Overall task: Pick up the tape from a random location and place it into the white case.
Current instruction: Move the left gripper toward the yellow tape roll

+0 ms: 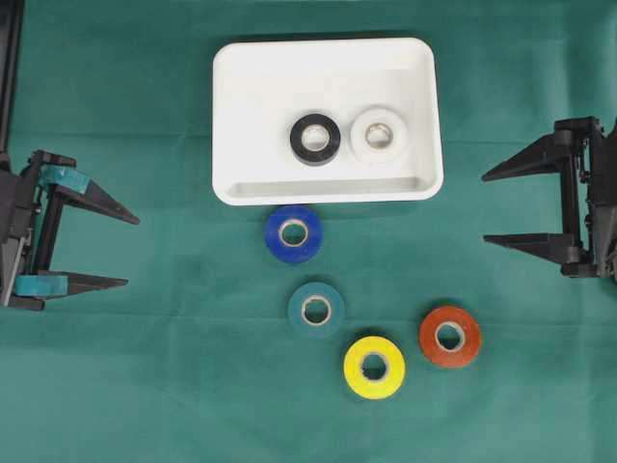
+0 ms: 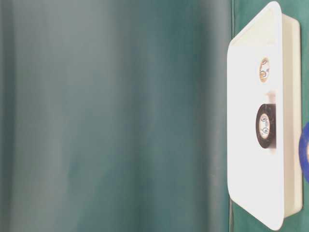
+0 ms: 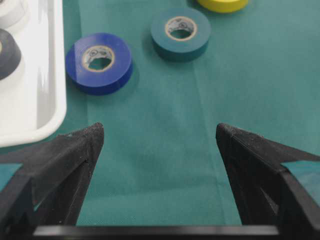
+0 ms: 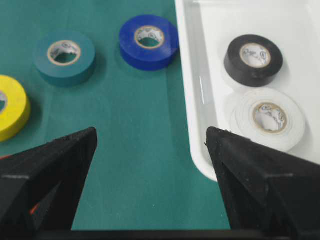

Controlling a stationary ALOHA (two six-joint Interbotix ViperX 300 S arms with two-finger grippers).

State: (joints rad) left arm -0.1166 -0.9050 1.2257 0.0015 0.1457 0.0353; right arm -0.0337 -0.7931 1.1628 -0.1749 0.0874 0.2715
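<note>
The white case [image 1: 241, 116] lies at the top middle of the green cloth, holding a black tape roll [image 1: 315, 139] and a white tape roll [image 1: 379, 135]. Below it on the cloth lie a blue roll [image 1: 293, 233], a teal roll [image 1: 316, 310], a yellow roll [image 1: 374, 367] and an orange roll [image 1: 449, 337]. My left gripper [image 1: 133, 251] stands open at the far left edge, nothing between its fingers. My right gripper [image 1: 487, 208] is open at the far right, also holding nothing. Both are well apart from every roll.
The table-level view shows the case [image 2: 251, 145] turned sideways, with the black roll [image 2: 265, 126] inside and a sliver of the blue roll [image 2: 305, 152] at the right edge. Green cloth [image 1: 145, 386] covers the whole table.
</note>
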